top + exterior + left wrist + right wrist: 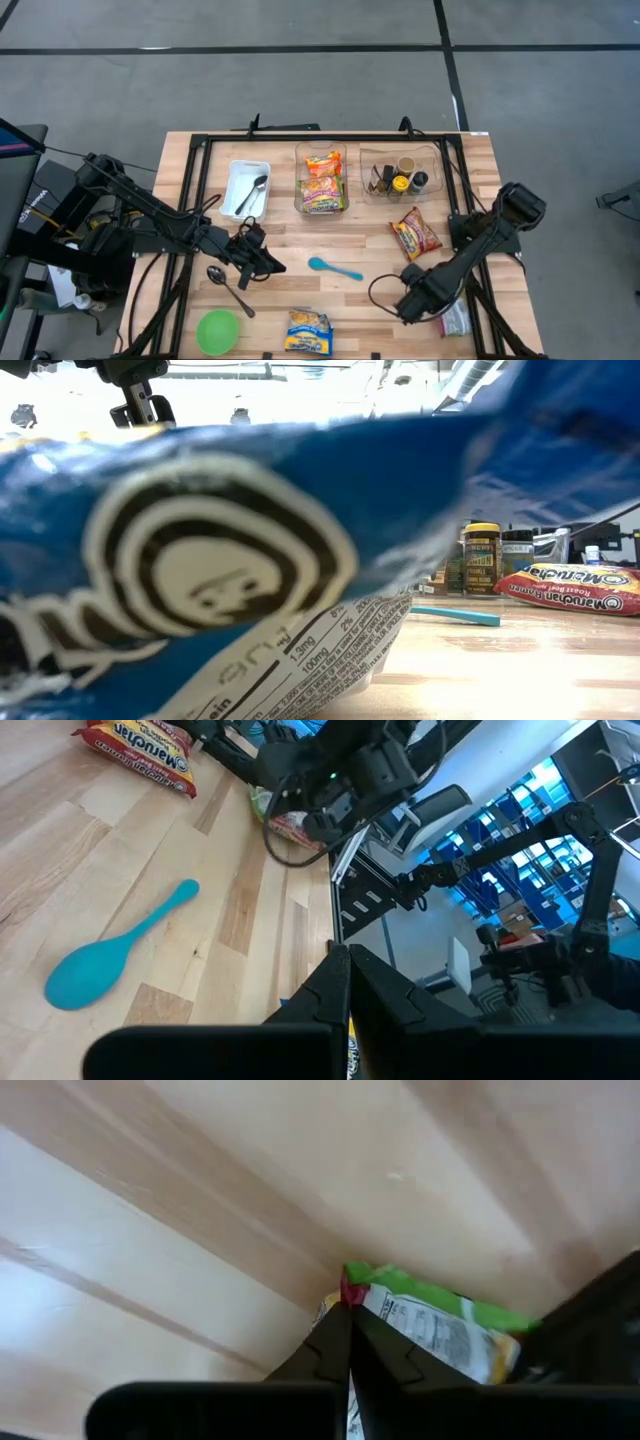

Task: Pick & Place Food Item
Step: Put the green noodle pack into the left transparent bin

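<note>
Pinching only the corner of the green snack packet is the weak point here: the right gripper has its fingers fully together on the packet's crimped edge, and a thin, slick bag held that way could slide out when lifted, or swing and snag on the table frame just beside it. The packet lies at about four o'clock on the table, close beside the right frame bar, so there is little room for a second try if it gets nudged that way. The right arm reaches low from the right side, elbow raised, wrist tipped down towards the wood, the gripper sitting at the packet's inner end. The left gripper rests shut and empty at about eight o'clock, near the metal spoon and across from the blue spoon. A likely target (my guess) is the clear bin at twelve o'clock already holding noodle packs; the carry passes over the red noodle pack, which a dangling bag might brush.
</note>
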Action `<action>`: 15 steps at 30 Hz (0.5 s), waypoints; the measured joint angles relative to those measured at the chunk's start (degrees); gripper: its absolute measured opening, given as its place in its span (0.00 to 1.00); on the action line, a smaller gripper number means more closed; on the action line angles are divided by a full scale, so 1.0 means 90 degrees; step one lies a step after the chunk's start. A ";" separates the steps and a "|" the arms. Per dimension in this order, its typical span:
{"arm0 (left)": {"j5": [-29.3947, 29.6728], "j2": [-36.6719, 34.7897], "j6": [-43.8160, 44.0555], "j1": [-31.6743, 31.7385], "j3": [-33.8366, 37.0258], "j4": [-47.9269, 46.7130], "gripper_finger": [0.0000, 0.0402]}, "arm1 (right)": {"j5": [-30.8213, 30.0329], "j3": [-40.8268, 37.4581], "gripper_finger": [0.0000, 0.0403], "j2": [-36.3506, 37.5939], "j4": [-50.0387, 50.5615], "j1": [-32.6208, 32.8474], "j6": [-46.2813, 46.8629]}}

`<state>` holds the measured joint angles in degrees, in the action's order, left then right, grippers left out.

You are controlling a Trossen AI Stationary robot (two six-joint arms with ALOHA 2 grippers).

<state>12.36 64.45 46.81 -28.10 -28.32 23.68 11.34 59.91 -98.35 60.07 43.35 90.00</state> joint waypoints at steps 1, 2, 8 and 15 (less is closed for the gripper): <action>-0.0011 0.0000 0.0002 -0.0002 0.0000 0.0000 0.00 | -0.0103 0.0096 0.00 0.0045 0.0137 0.0000 0.0000; -0.0012 0.0000 0.0001 -0.0001 0.0000 0.0000 0.00 | -0.0219 0.0197 0.00 0.0088 0.0269 0.0000 0.0000; -0.0009 0.0000 0.0000 0.0000 0.0000 0.0000 0.00 | -0.1126 0.0828 0.00 0.0351 0.0844 0.0002 0.0067; -0.0007 0.0000 0.0002 -0.0001 0.0000 0.0000 0.00 | -0.2723 0.1438 0.00 0.0597 0.1062 0.0007 0.0319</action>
<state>12.29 64.45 46.83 -28.10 -28.32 23.68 -13.17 72.85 -92.97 69.63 43.42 92.86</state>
